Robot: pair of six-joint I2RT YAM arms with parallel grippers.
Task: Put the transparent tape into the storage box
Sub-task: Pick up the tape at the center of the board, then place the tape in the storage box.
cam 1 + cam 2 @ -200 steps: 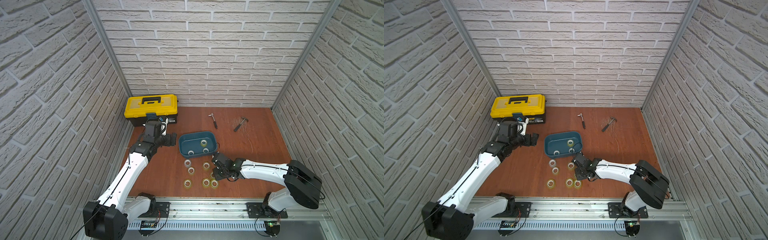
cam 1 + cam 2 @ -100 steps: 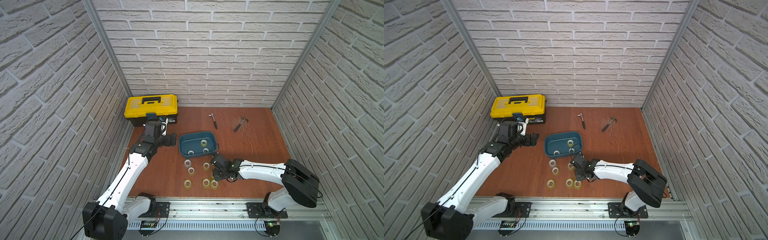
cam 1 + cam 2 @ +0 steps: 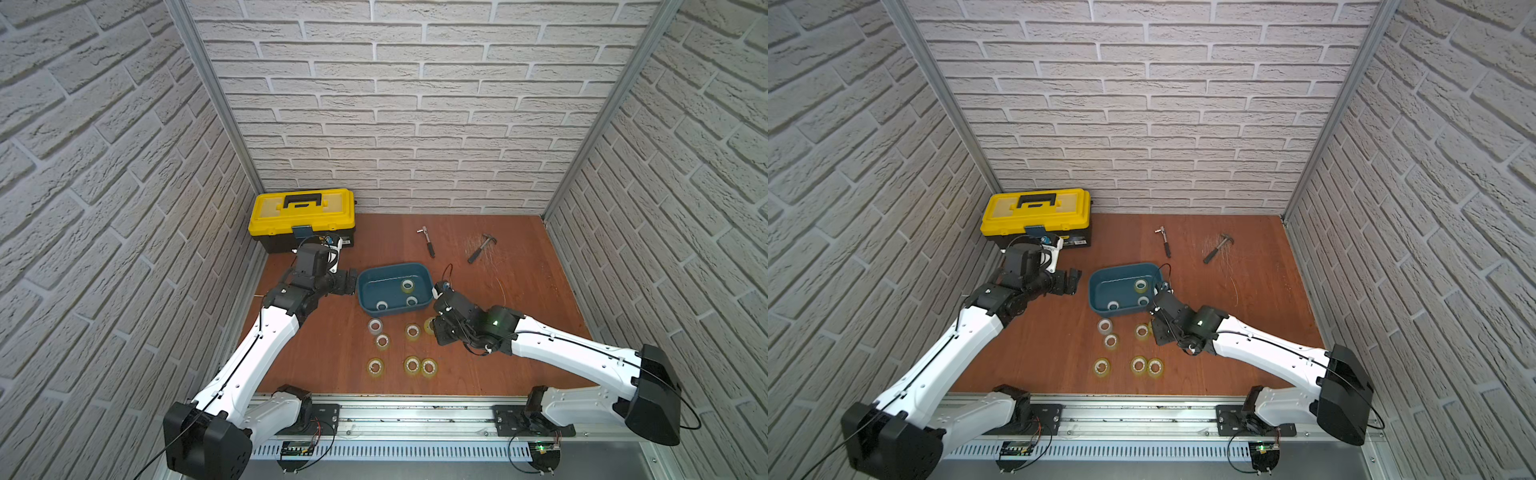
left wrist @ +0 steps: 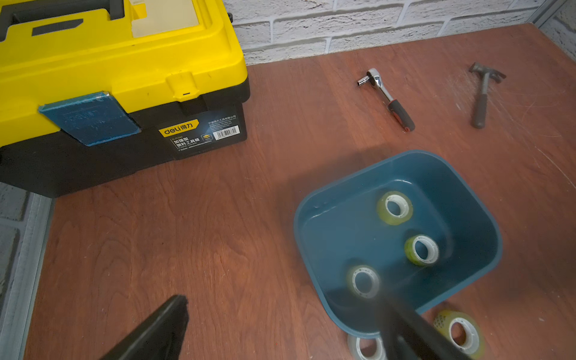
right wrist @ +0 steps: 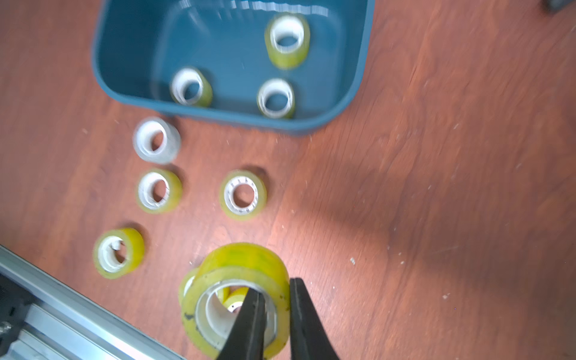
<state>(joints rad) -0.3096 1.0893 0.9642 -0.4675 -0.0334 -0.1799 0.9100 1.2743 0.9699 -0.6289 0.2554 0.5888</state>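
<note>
Right jaws have closed — tape roll (image 5: pixel 243 261) wall pinched between them.

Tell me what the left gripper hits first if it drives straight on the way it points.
The storage box: the open left gripper points at its near end wall, close by. Height is hard to judge, so it might pass over the rim instead.

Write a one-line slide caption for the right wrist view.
Right gripper shut on the wall of a tape roll, with the box beyond already holding three rolls.
</note>
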